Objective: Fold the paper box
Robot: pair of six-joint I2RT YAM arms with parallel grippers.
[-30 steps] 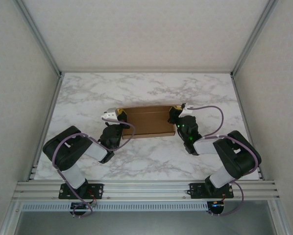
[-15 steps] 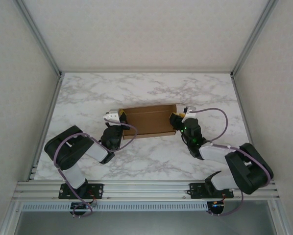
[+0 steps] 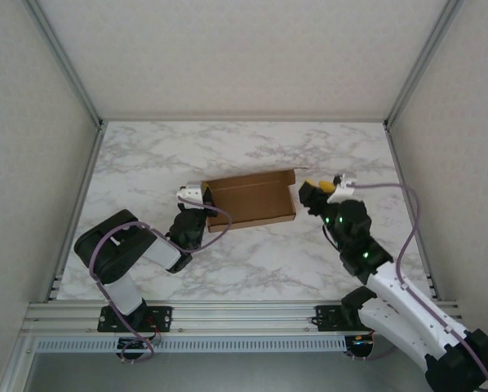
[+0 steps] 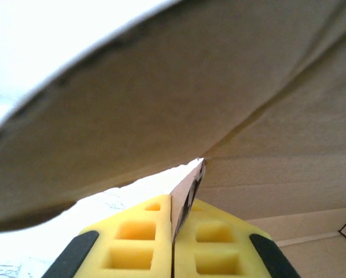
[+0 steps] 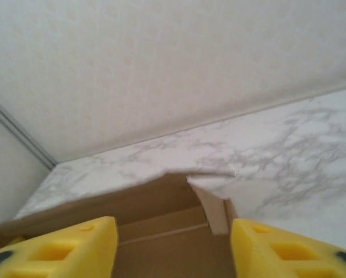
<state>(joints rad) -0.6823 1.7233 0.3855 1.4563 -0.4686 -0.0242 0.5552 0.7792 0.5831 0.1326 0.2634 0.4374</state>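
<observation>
Since only a thin flap at its left end was pinched, the paper box [image 3: 250, 200] was judged liable to swivel or skid on the marble surface [image 3: 252, 147] if it was pushed from the other end; nothing was seen bracing its right side. A tear or a stray crease at that flap was considered possible should the left arm pull or twist, as the cardboard there was seen edge-on and narrow between the pads. Slippage out of the pinch was also thought possible, as little of the flap was gripped. A folded wall springing back flat was noted as a further risk, though how firmly the creases were set could not be told. The box was recorded near the middle of the surface, long sides roughly parallel to the near edge, its right end turned slightly toward the far edge. The left gripper [image 3: 201, 193] was found at the box's left end, its yellow fingers [image 4: 132, 246] pressed together with the flap's edge clamped between them. The right gripper [image 3: 313, 193] was found just beside the box's right end, toward the right edge of the surface, not touching it. Its fingers [image 5: 63, 246] were held partly apart, nothing was gripped, and the box's open interior was seen beyond the gap.
</observation>
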